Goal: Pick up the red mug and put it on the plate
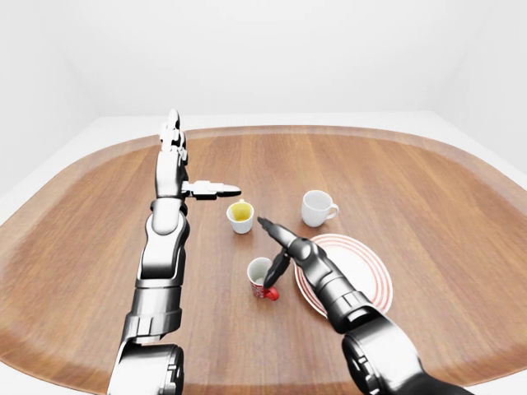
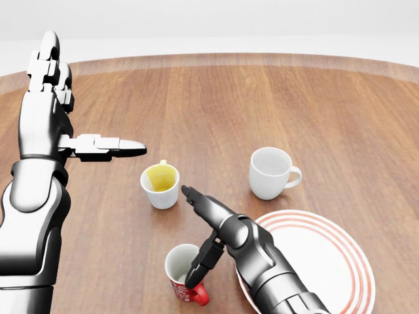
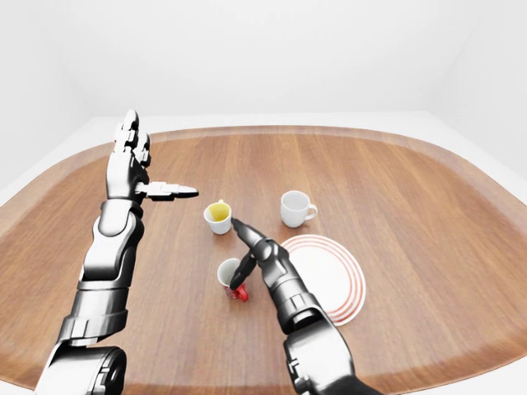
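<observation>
A broad wooden table (image 1: 428, 206) with rounded corners filled the room under white walls. The robot's left arm (image 1: 160, 255) rose from the lower left of the left-eye view, and its left hand (image 2: 62, 111) stood well above the wood with fingers pointing up and the thumb stretched out flat toward the right, open and holding nothing.

The white plate (image 2: 327, 261) with red rings lay at the lower right of the head view, the right forearm crossing over its left edge. A white mug (image 2: 270, 171) sat just above the plate, handle to the right, and a smaller white cup with a yellow inside (image 2: 160, 184) stood to its left, well apart.

The red mug (image 2: 185, 278) stood upright on the table at the bottom of the head view, just left of the plate and not on it, its red handle toward the lower right. The right hand (image 2: 200, 232) was spread over it: one finger pointed up-left toward the yellow cup, another dipped down at the mug's rim. It looked to reach inside the mug, though I could not be sure it touched. The hand had not closed around the mug.
</observation>
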You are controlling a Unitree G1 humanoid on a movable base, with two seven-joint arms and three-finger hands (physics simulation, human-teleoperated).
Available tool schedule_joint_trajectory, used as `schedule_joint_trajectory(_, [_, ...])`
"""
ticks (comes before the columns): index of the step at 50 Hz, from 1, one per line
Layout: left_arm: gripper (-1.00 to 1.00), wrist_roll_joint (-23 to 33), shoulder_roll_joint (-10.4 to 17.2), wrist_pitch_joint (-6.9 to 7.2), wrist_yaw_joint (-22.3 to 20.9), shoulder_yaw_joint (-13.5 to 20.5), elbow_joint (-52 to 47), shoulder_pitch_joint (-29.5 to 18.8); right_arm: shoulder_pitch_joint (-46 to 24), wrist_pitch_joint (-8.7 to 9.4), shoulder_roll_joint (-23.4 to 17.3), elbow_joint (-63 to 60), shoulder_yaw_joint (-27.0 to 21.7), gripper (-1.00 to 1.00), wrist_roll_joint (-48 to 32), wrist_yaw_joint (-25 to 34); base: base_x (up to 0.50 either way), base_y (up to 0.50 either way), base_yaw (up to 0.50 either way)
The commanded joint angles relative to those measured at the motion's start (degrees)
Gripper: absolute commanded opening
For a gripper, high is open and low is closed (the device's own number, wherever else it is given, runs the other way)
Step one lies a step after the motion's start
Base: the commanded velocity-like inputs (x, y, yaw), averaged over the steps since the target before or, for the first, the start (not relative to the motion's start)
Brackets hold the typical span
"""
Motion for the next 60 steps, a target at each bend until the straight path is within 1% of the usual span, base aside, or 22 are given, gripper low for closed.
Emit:
schedule_joint_trajectory(1, [1.0,-0.02,-0.11,0.0,0.03,-0.04,-0.45,0.26,-0.59,0.0,0.84,3.33,0.21,1.0,-0.35,-1.14,0.0,0.0,0.0])
schedule_joint_trajectory(27, [1.0,0.04,-0.05,0.0,-0.1,0.03,-1.03,0.31,-1.56,0.0,2.54,10.59,0.49,1.0,-1.45,-3.78,0.0,0.0,0.0])
schedule_joint_trajectory(60, [1.0,-0.29,0.13,0.0,-0.09,0.2,-0.58,0.31,-1.37,0.0,3.79,13.94,0.55,1.0,-2.65,-4.93,0.0,0.0,0.0])
